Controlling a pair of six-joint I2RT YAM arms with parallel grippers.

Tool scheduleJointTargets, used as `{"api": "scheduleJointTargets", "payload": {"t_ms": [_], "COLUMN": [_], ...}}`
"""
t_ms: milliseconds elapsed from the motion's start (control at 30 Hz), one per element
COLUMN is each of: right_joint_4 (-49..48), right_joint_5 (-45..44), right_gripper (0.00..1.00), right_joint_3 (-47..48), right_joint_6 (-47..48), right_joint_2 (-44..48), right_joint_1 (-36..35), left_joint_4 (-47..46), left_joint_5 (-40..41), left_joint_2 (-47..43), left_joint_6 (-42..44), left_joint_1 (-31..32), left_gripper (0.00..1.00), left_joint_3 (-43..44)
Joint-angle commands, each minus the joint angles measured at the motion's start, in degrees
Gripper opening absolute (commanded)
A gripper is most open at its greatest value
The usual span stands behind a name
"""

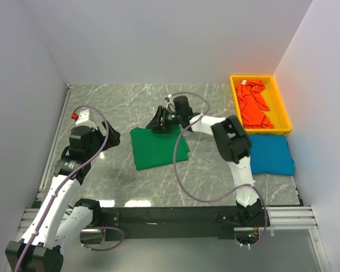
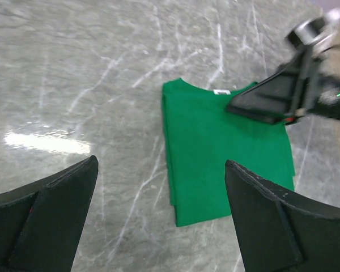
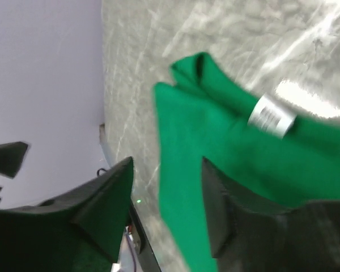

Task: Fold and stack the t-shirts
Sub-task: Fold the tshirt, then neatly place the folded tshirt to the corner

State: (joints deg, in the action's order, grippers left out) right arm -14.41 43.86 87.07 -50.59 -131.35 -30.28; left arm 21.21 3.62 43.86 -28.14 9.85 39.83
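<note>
Now R jaws part-open over green tee's collar edge; L jaws wide above table.

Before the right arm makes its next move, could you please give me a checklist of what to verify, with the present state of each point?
1. Green t-shirt folded and lying flat: ok.
2. Right pincer clear of the green t-shirt: not ok; its jaws stand apart at the edge with the neck label, with cloth between them.
3. Left pincer open and away from the cloth: ok.
4. Blue t-shirt folded: ok.
5. Orange-red t-shirt folded: not ok; it lies crumpled in the yellow bin.
6. Shirts stacked: not ok; green and blue lie apart.
</note>
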Motion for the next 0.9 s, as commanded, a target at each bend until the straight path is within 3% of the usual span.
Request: {"api": "scheduleJointTargets", "payload": {"t_ms": [0, 167, 233, 333, 567, 733, 867], "right_joint_4": [12.99, 26.6, 35.63, 41.73, 45.09, 43.51, 40.53], "right_joint_5": [-6.84, -20.17, -24.59, -31.98, -38.85, -36.92, -35.34], "right_gripper": [0.6, 0.68, 0.72, 0.78, 0.9, 0.92, 0.92], "right_joint_3": [-1.97, -12.6, -14.37, -19.46, -34.93, -44.5, -51.54], "right_joint_6": [12.34, 18.68, 21.22, 23.69, 24.84, 24.4, 21.94], "right_joint_2": [15.04, 30.67, 34.74, 43.0, 61.97, 70.94, 75.71], "right_joint_1": [1.89, 5.93, 8.04, 10.68, 17.97, 23.6, 25.27], "left_joint_4": [-3.9, -3.72, -3.11, -2.49, -2.05, -2.49, -0.83], "left_joint_5": [-5.63, -6.52, -4.69, 0.84, 14.02, 19.49, 22.31], "left_joint_2": [0.96, 3.42, 5.35, 9.66, 26.26, 41.73, 52.36], "left_joint_6": [1.77, 0.99, -0.07, -2.0, -1.13, 3.09, 5.55], "left_joint_1": [0.0, 3.68, 9.29, 19.66, 41.71, 49.73, 53.25], "left_gripper": [0.99, 0.98, 0.98, 0.94, 0.85, 0.74, 0.72], "left_joint_3": [-0.46, 0.5, 2.25, 5.68, 15.96, 25.44, 32.84]}}
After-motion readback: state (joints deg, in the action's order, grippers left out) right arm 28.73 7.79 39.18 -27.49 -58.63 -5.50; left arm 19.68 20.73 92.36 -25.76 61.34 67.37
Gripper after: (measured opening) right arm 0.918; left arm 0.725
